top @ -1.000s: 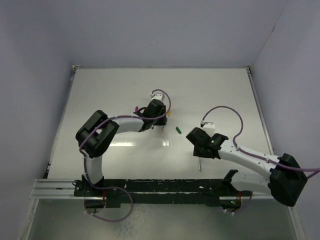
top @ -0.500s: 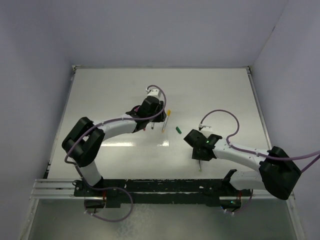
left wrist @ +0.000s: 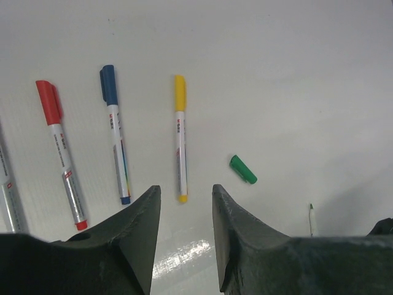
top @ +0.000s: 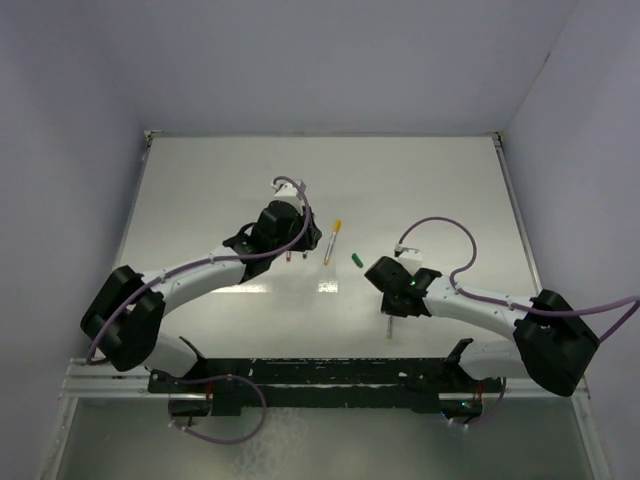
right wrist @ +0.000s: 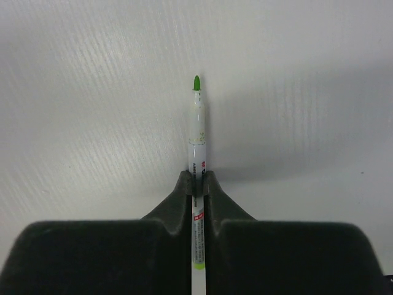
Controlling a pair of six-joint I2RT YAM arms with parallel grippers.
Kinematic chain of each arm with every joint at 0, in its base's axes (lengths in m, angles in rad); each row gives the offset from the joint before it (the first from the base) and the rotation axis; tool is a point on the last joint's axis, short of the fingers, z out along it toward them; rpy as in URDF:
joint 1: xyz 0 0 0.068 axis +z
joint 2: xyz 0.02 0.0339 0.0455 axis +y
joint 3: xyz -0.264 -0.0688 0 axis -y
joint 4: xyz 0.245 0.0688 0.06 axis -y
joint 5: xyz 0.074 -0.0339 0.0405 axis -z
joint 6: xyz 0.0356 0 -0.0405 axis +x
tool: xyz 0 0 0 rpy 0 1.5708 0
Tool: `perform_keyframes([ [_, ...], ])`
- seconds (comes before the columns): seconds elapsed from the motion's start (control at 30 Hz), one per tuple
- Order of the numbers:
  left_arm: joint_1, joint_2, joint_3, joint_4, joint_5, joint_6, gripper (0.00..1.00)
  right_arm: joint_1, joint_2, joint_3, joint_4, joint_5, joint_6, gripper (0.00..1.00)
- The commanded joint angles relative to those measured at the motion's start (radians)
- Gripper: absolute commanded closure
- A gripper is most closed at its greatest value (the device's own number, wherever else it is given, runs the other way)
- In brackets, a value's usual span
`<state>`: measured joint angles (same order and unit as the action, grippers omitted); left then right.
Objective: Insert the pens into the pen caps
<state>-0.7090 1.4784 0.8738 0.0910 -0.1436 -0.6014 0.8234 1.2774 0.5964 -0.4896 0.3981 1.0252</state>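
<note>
Pens, three capped, red pen (left wrist: pixel 61 163), blue pen (left wrist: pixel 116 144) and yellow pen (left wrist: pixel 179 138), lie at the middle of the bench (left wrist: pixel 295 74) by one green cap (left wrist: pixel 243 169); right end effector (right wrist: pixel 196 184) clamps one green pen (right wrist: pixel 197 129); left end effector (left wrist: pixel 184 203) stands parted, empty.

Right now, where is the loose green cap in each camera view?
Top external: green cap near centre, right of the yellow-capped pen.
Left wrist: right of centre, again right of that pen.
Right wrist: not in it.
Shared landmark: the green-tipped pen in the right hand, seen in all three.
</note>
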Motion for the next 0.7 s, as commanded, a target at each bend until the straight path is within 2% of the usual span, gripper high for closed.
perform_keyframes([
  [0.0, 0.001, -0.094, -0.042, 0.024, 0.012, 0.047, 0.58, -0.004, 0.038, -0.013, -0.001, -0.032, -0.009, 1.0],
  [0.13, 0.0, -0.132, -0.106, 0.075, 0.072, 0.075, 0.58, -0.004, 0.012, 0.05, 0.011, 0.001, -0.061, 1.0],
  [0.33, 0.001, -0.184, -0.249, 0.293, 0.223, 0.091, 0.57, -0.004, -0.065, 0.165, 0.119, 0.083, -0.189, 1.0],
  [0.47, 0.001, -0.196, -0.322, 0.431, 0.319, 0.092, 0.57, -0.004, -0.097, 0.198, 0.249, 0.121, -0.277, 1.0],
  [0.67, 0.001, -0.175, -0.406, 0.666, 0.455, 0.042, 0.54, -0.006, -0.116, 0.176, 0.475, 0.101, -0.346, 1.0],
])
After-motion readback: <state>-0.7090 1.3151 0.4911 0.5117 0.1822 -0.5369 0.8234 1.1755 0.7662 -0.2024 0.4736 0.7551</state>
